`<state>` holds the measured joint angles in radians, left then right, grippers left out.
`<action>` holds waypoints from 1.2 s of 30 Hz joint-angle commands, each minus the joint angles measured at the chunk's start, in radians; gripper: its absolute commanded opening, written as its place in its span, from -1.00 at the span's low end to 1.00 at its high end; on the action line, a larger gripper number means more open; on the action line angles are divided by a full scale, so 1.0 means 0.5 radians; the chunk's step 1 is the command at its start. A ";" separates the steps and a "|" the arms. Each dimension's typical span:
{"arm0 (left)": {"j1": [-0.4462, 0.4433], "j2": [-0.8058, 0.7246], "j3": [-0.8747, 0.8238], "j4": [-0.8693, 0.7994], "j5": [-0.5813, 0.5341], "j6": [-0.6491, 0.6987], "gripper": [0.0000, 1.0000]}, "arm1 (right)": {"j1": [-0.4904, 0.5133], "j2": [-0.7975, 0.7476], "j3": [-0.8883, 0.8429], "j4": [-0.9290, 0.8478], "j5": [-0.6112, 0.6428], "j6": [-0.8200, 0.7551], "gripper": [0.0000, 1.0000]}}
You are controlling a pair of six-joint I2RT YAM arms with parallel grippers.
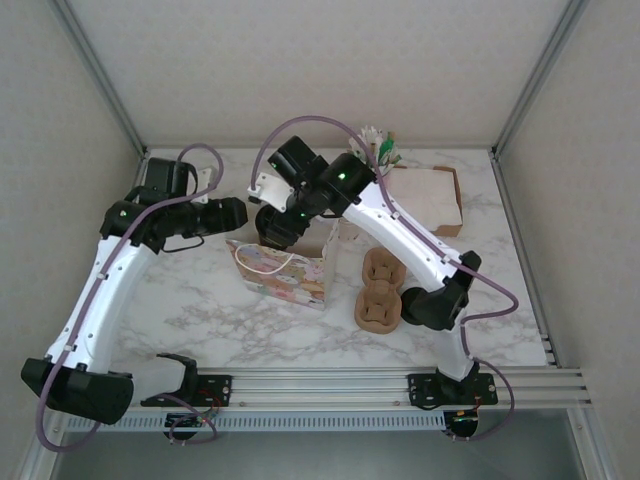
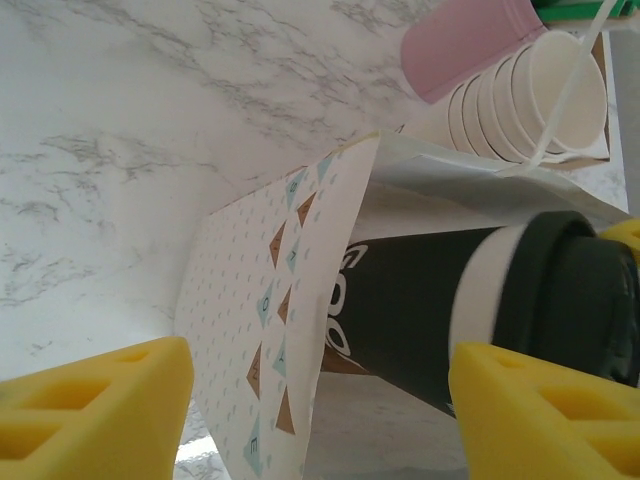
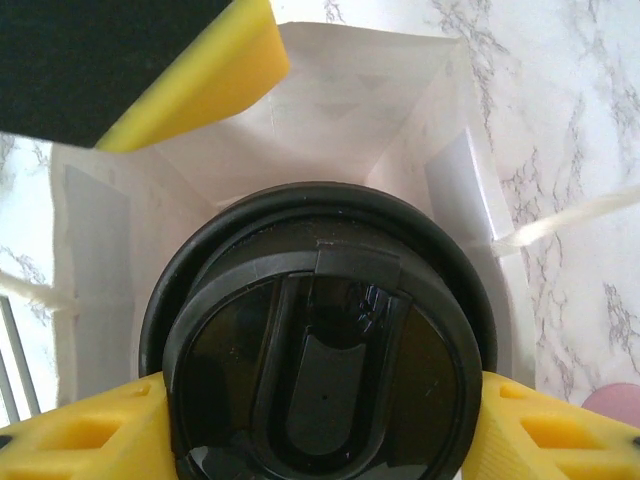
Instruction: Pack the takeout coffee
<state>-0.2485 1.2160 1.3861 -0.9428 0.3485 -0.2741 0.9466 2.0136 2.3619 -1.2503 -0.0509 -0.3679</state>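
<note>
The takeout coffee [image 3: 320, 370] is a dark cup with a black lid. My right gripper [image 3: 320, 430] is shut on it, one yellow pad on each side of the lid. It hangs in the mouth of the white patterned paper bag [image 1: 285, 272], its lower part behind the bag wall [image 2: 270, 300] and its lid end [image 2: 560, 290] outside. My left gripper [image 2: 320, 420] is open at the bag's mouth, its fingers [image 2: 95, 410] standing either side of the wall and the cup. One left finger [image 3: 200, 80] shows at the bag's rim.
A brown pulp cup carrier [image 1: 380, 290] lies right of the bag. Behind it stands a cardboard box [image 1: 425, 195] with a stack of white cups [image 2: 530, 100]. A pink cup [image 2: 465, 40] of green-and-white sticks [image 1: 380, 150] is at the back.
</note>
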 commanded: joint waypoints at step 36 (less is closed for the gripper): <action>0.156 -0.012 -0.148 0.323 -0.296 -0.006 -0.64 | -0.022 0.295 -0.110 -0.090 -0.039 -0.089 0.21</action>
<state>-0.1902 1.2232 1.3392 -0.8265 0.2543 -0.2317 0.9394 2.1380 2.3123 -1.2907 -0.0566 -0.4080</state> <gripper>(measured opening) 0.182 0.622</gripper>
